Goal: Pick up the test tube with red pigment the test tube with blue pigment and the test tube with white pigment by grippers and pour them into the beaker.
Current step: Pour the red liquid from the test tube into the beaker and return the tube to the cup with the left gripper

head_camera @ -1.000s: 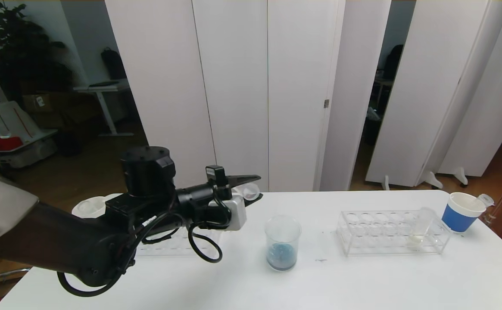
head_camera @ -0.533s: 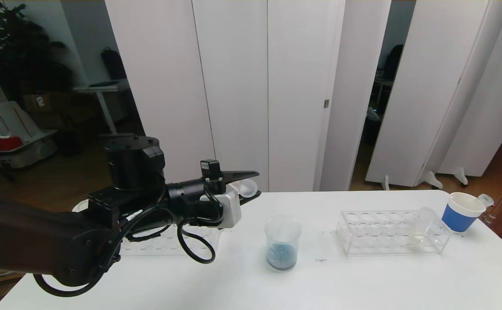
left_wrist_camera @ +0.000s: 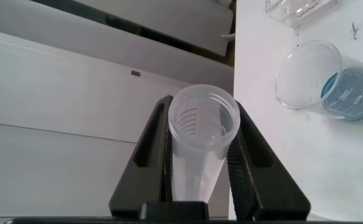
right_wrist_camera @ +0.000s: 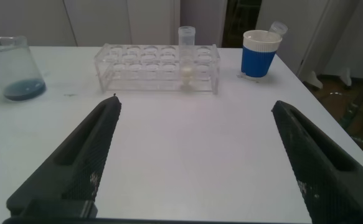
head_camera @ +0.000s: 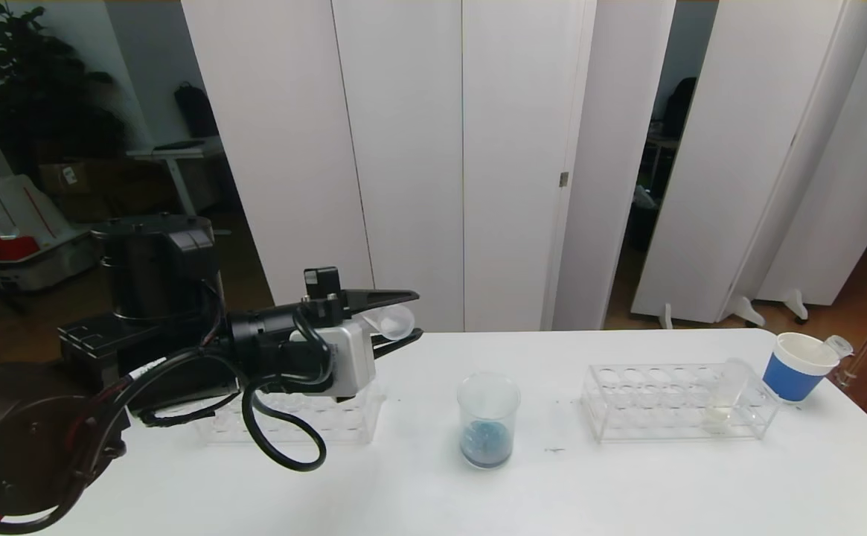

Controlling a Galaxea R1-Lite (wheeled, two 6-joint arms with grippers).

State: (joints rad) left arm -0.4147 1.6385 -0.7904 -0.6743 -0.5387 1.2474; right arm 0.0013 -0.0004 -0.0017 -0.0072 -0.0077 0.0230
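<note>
A white table [head_camera: 626, 484] carries everything. The beaker [head_camera: 487, 420] stands on it near the middle, with blue liquid at its bottom. To the right of the beaker lies a clear tube rack [head_camera: 675, 402], and beyond it a blue paper cup [head_camera: 798, 368]. To the beaker's left lies a second clear rack [head_camera: 314, 424].

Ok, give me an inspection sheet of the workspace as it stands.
Surface: white table, dry where visible.
Job's things: beaker upright, blue liquid at bottom; white tube upright in right rack; empty tube on its side in left gripper.
Clutter: blue cup holding a tube; left rack.
Grippers: left shut on empty tube, left of beaker; right gripper open, above table.
Cables: black loop under left wrist.
Surroundings: white partitions, plant.
</note>
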